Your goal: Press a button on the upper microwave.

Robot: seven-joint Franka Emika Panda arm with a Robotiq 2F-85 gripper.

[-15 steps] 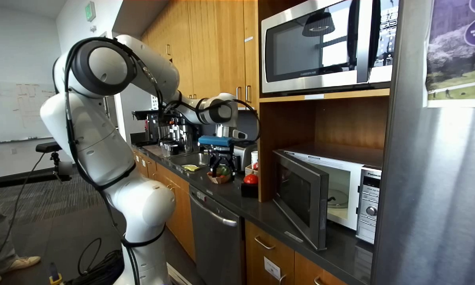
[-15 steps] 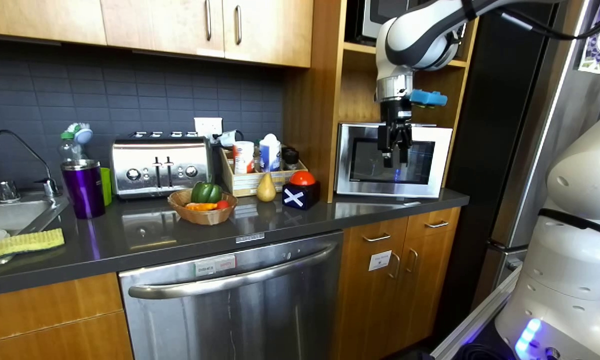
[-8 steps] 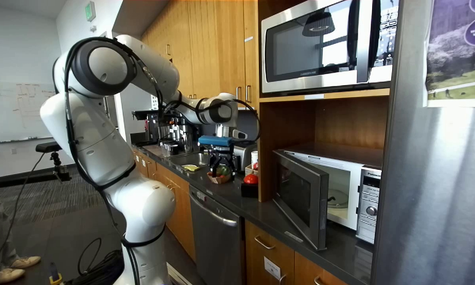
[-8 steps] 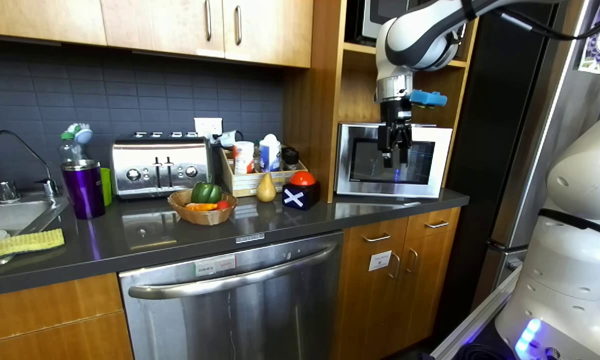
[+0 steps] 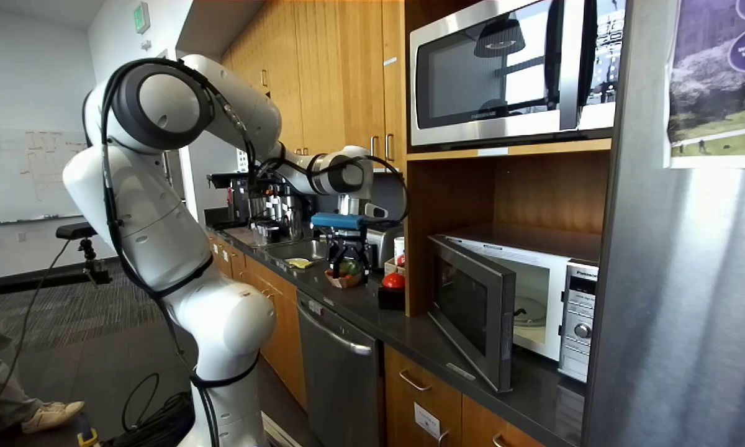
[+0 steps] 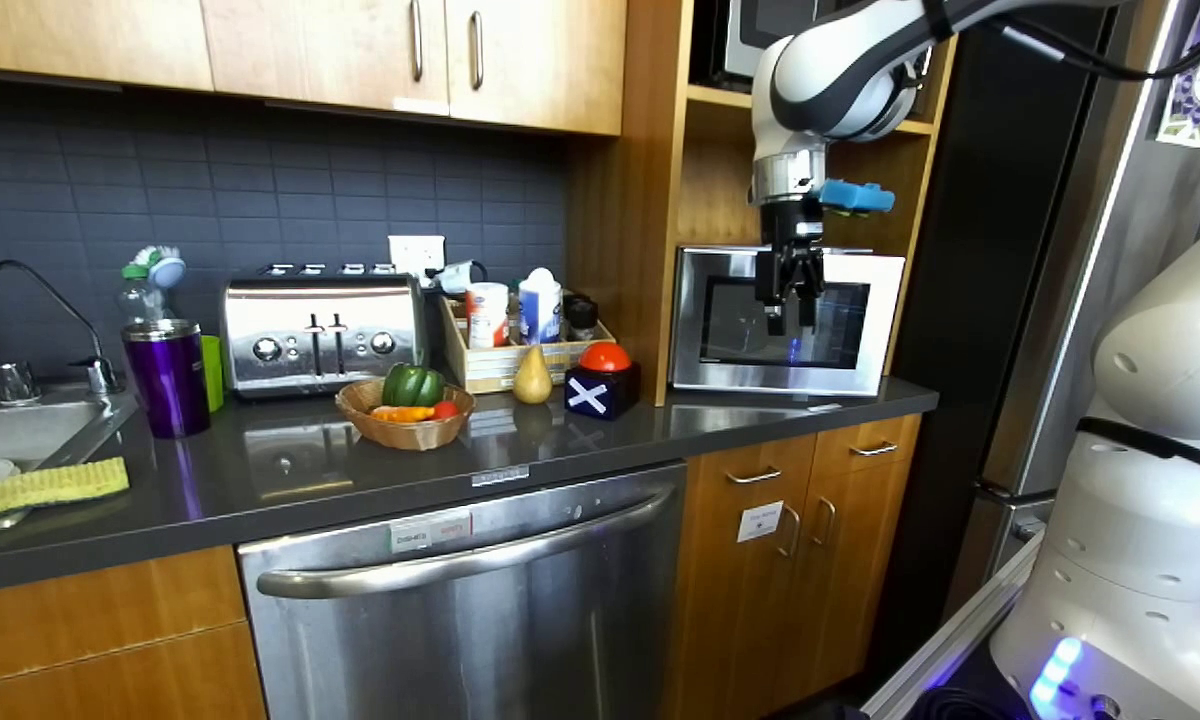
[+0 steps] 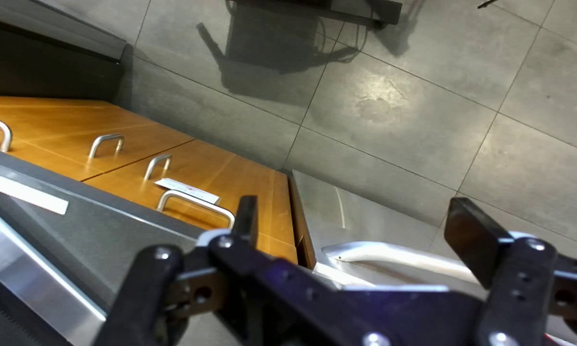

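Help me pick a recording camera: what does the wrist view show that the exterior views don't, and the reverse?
Only the wrist view: a pale patch and a dark shadow on the tiled floor. In both exterior views only: the upper microwave, the toaster and the basket. Shared by all: the open gripper, the dishwasher and the counter.

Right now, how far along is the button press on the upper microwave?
Done: no press that I can confirm; reflections cover the control strip of the upper microwave.
In hand: nothing; the jaws are open, pointing down, lower than that microwave and apart from it.
Left: likely the whole job, raising the jaws to the strip and pressing.
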